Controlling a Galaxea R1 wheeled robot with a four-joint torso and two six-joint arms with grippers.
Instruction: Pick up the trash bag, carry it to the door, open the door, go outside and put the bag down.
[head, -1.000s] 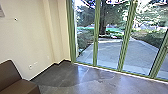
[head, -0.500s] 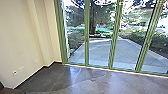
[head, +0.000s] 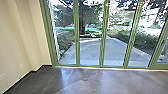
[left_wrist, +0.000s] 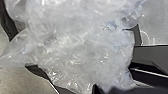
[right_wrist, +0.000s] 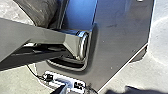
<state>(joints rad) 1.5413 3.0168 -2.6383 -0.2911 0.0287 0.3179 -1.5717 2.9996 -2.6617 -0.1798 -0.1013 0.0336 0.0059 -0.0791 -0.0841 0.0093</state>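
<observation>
Trash bag (left_wrist: 75, 47): clear, crumpled
Glass panels (head: 77, 47): green-framed
Paved path (head: 117, 51): beyond glass
Fingers, left and right: cannot tell whether spread

Head cam: 1 pc., high on robot; you look fwd. & down, across interior floor (head: 112, 82) to green-framed glass (head: 90, 47), pale wall (head: 18, 42) at L; glass at mid dist., paved path (head: 116, 50) farther out. L wrist cam: 1 pc., aimed down; you're v. close to clear plastic bag (left_wrist: 75, 42), w/ floor past its edges. R wrist cam: 1 pc., aimed down; you're close over robot's dark plate (right_wrist: 120, 32) & jointed bar (right_wrist: 42, 36), floor farther off. Shared, L + R wrist: pale floor next to dark robot parts. Exact overlap w/ head cam: can't tell.
</observation>
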